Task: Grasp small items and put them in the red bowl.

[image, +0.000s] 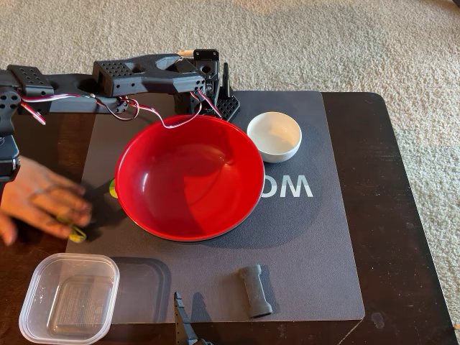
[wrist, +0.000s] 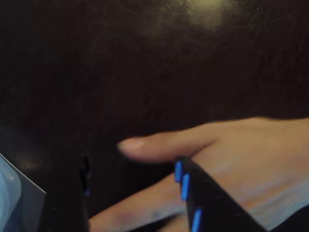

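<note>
while pincer (image: 215, 97) sits left of red bowl (image: 188, 176) (gape unclear), spool (image: 256, 290) lies well apart.

White letters "OM" on the grey mat (image: 302, 237), partly hidden behind the red bowl (image: 188, 176)

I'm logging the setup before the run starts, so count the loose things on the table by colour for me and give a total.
Red: 1, the red bowl
White: 1, the small white bowl
Clear: 1, the plastic tub
Dark grey: 1, the spool-shaped bar
Yellow: 1, a small item under a person's hand
Total: 5
</note>
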Robot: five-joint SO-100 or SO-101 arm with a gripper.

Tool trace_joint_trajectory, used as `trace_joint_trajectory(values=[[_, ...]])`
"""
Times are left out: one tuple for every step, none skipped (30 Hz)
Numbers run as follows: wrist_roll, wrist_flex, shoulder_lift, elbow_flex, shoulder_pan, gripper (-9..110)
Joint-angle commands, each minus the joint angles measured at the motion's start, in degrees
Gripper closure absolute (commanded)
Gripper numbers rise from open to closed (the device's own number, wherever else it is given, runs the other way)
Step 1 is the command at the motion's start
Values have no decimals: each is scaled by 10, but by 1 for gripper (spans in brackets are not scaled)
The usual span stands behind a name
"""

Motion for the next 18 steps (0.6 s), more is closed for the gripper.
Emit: trace_joint_trajectory(values=[[18,18,25,-19,3,79],[32,25,22,-19,3,79],[49,33,17,-19,2,79],[81,47,8,-19,1,78],[116,51,1,-8,0,78],[152,51,-10,2,-4,78],[191,51,-25,3,-10,78],[219,51,-40,3,-18,78],[244,51,-53,5,-26,78],[263,51,-56,22,-36,78],[268,51,-66,29,-47,77],[262,52,-73,34,-60,77],[258,52,-74,47,-72,77],[250,53,-68,63,-85,77],[243,53,-56,83,-99,77],[241,53,-33,116,-112,77],[246,53,-3,162,-122,76],[253,53,25,200,-132,76]])
